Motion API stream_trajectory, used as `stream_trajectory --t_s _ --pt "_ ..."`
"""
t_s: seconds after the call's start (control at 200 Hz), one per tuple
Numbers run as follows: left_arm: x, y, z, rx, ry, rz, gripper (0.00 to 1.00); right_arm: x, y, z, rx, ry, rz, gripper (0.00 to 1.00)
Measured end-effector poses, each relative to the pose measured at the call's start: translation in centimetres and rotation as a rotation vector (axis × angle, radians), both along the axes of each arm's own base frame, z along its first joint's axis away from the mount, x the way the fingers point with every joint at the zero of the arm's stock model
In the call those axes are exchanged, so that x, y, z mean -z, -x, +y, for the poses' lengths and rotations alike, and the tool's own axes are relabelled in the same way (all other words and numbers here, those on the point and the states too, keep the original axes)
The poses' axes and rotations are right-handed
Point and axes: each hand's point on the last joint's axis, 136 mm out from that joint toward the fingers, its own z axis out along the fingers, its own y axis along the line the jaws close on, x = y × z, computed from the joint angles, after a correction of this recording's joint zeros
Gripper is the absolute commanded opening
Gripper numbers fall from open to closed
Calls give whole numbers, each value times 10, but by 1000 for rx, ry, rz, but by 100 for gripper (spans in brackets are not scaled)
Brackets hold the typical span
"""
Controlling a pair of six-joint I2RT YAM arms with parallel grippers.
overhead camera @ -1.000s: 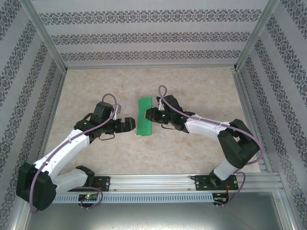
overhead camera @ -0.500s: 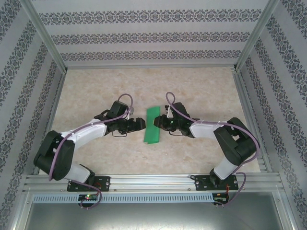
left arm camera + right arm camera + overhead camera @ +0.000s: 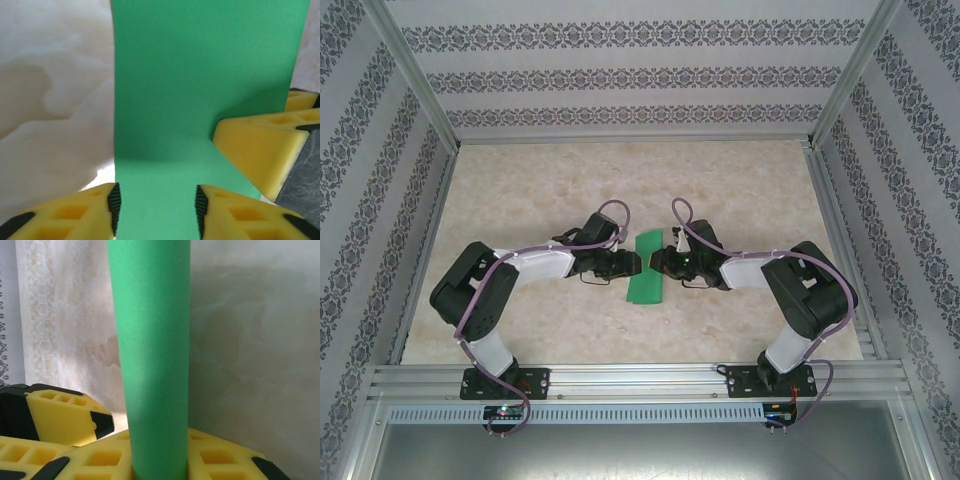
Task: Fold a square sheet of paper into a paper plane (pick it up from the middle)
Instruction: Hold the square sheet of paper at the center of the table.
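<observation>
Top external view has the sheet of paper [image 3: 646,268], folded into a thin green strip, near the middle of the bench [image 3: 740,190], a bit toward the arms. It sits between the two tools, which meet nose to nose at it. The right tool [image 3: 657,264] pinches the strip. In its wrist view the green paper comes straight up out of its two yellow fingers, bulging in a rounded fold between them. The left tool [image 3: 631,264] has its fingers partly apart, with the strip lying in the gap. Its ribbed pads sit right at the paper, but I cannot tell if they squeeze it yet.

The step looks like taking hold of the strip from both sides, ready for the next fold. To do it well, the left tool should close slowly and grab the paper across its flat faces. It should not push on the edge, or the strip may bend. The right tool should hold firm and not pull, so the paper does not slip or tear. Both tools should be close together but not bump. The crease needs to be straight, since a crooked one spoils later folds.
</observation>
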Motion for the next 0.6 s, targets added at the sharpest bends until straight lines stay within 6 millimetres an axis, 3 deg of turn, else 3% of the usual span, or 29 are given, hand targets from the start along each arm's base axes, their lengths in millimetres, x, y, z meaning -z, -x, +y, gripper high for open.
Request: stream_trajectory --t_s 0.2,0.355,0.6 --pt "15 6 -12 33 -17 23 33 7 2 -3 -2 -5 10 25" --pt "18 5 -16 40 -12 23 33 8 3 -4 -6 -8 8 27" --pt "19 1 -23 49 -4 17 32 4 3 -12 -8 25 -10 39"
